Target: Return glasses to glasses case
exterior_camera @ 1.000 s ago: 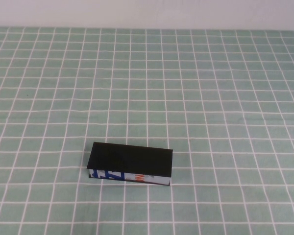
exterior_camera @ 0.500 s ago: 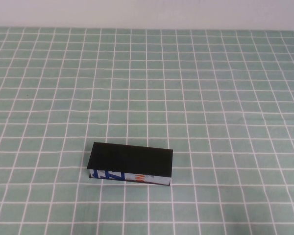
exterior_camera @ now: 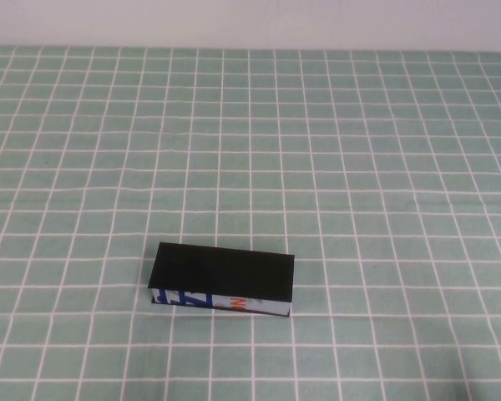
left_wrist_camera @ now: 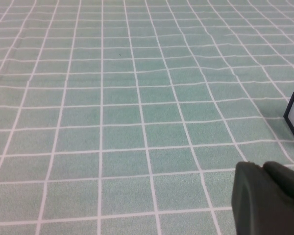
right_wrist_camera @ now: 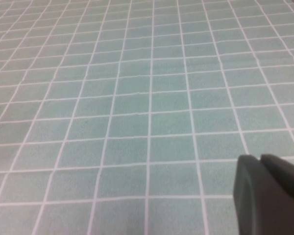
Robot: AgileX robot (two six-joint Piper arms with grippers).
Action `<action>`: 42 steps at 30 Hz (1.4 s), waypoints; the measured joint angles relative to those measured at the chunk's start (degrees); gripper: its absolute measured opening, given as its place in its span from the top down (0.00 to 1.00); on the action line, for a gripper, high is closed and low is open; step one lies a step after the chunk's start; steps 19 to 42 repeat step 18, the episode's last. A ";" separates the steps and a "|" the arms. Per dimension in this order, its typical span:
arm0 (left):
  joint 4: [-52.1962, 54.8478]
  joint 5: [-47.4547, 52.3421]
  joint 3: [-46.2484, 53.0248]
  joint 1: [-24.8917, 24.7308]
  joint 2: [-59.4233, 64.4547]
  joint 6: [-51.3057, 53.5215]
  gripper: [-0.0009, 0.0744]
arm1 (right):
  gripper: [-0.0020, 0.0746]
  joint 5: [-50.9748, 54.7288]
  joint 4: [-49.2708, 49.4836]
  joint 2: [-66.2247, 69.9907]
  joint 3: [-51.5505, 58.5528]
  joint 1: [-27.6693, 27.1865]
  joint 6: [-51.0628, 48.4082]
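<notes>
- High view: glasses case (exterior_camera: 223, 280) sits at approx 6–7 o'clock from the centre of the green checked cloth (exterior_camera: 359, 167). Lid is flat down and the white printed front faces the robot.
- Change vs 1 s ago and 0.5 s ago: right gripper has moved. Case has the same spot, same angle, and the lid is equally shut. Nothing has entered or left the high view.
- Glasses: not visible in any view, neither on the cloth nor in a gripper. Judgement: they are prob. already inside the shut case, but can't confirm as the lid hides the interior.
- Left gripper (left_wrist_camera: 263, 167): seen only in the left wrist view, low over bare cloth. Fingers are pressed together w/ no gap and carry nothing. One white corner of the case shows near it, not touching.
- Right gripper (right_wrist_camera: 260, 159): seen only in the right wrist view, also low over bare cloth. Jaws are clenched on nothing, and no object is near the tips.
- Neither arm shows in the high view, so both are pulled back toward the robot's side, beyond 6 o'clock, well apart from the case.
- Meaning for the task: a static case w/ lid closed, both grippers empty and arms clear reads as task done or at its very end. Judgement only.
- Open risk: if the glasses aren't fully seated the lid could sit proud, but no visible gap along the front edge.
</notes>
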 joint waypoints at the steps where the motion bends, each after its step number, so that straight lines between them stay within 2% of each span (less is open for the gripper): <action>1: 0.00 0.00 0.00 0.00 0.00 0.00 0.99 | 0.99 0.00 0.23 0.00 0.00 0.00 0.00; 42: 0.00 0.00 0.00 0.00 0.00 0.00 0.99 | 0.99 0.14 1.10 0.00 0.00 0.00 0.00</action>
